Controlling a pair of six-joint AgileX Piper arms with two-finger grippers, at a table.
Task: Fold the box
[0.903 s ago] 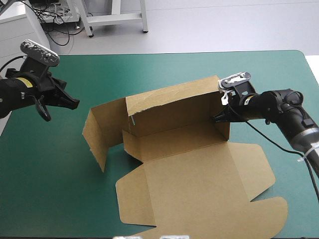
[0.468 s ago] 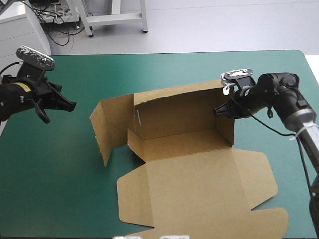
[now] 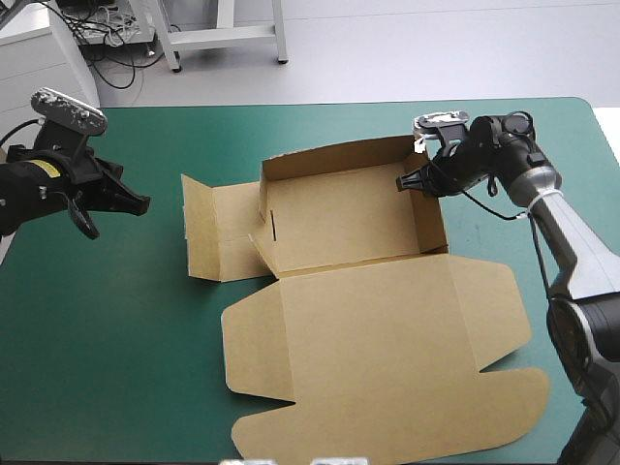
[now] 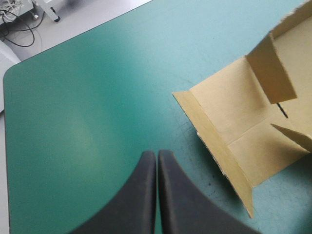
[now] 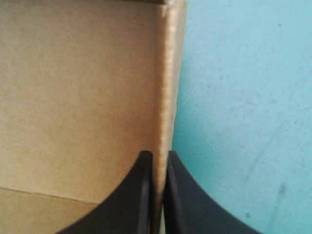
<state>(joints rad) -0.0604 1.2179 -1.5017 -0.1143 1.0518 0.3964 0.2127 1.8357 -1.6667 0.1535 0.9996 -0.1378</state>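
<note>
High view: at the far left the left gripper [image 3: 142, 203] hangs above the teal-green cover [image 3: 97, 339], its 2 black fingers pressed together into 1 point that aims right toward the box [image 3: 358, 320]. A yellow patch [image 3: 44, 167] on that arm carries marks too small to read. The left wrist view confirms the shut arch of the left gripper [image 4: 157, 153], with bare cover [image 4: 87, 97] under it and the box [image 4: 234, 131] ahead of it and to one side, well apart. There is 1 box, a cut sheet of brown board lying at the table's middle. Its left panel [image 3: 215, 232] is spread out to the left with a fold in it, and just right of it an inner flap with 1 dark slit [image 3: 274, 231] stands up. The tray floor is bordered by a raised far wall [image 3: 334, 155] and a raised right wall [image 3: 433, 218], while the broad lid [image 3: 387, 378] lies flat toward the near edge. At the tray's far right corner the right gripper [image 3: 403, 184] pinches the top of the right wall; a small white tag [image 3: 420, 146] hangs by it, with no writing legible. In the right wrist view the right gripper [image 5: 160, 155] is all but shut, the wall's thin edge caught between the 2 fingers, brown board [image 5: 73, 97] on one side and cover [image 5: 243, 97] on the other.
</note>
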